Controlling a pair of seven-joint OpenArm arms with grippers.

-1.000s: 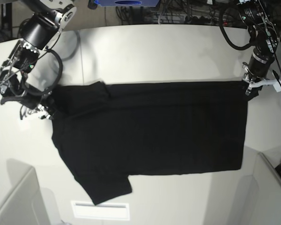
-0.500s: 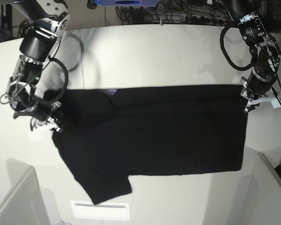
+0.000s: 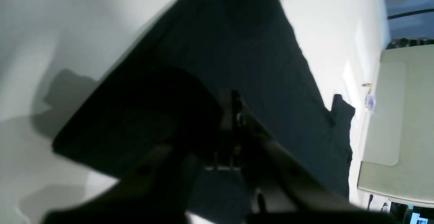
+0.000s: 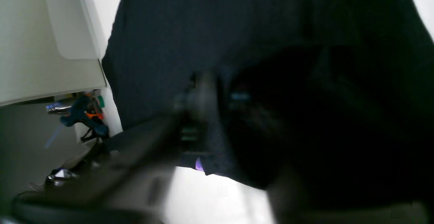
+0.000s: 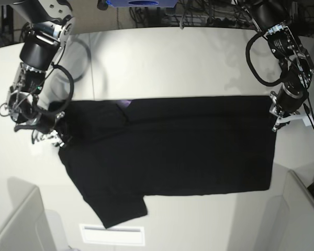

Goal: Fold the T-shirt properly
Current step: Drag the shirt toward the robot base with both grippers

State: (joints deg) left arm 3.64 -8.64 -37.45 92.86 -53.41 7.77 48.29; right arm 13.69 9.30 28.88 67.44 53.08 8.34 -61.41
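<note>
T-shirt [image 5: 172,146] flat between hands, left hand [image 5: 276,121] at hem corner

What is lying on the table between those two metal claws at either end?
In the base view, only the black T-shirt spans from the right tool to the left tool.

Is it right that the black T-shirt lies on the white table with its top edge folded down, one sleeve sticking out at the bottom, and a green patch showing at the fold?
Not quite. The patch at the fold of the T-shirt is purple, not green, as the base view shows. The rest holds: top edge folded down on the white table, one sleeve sticking out at the bottom.
</note>
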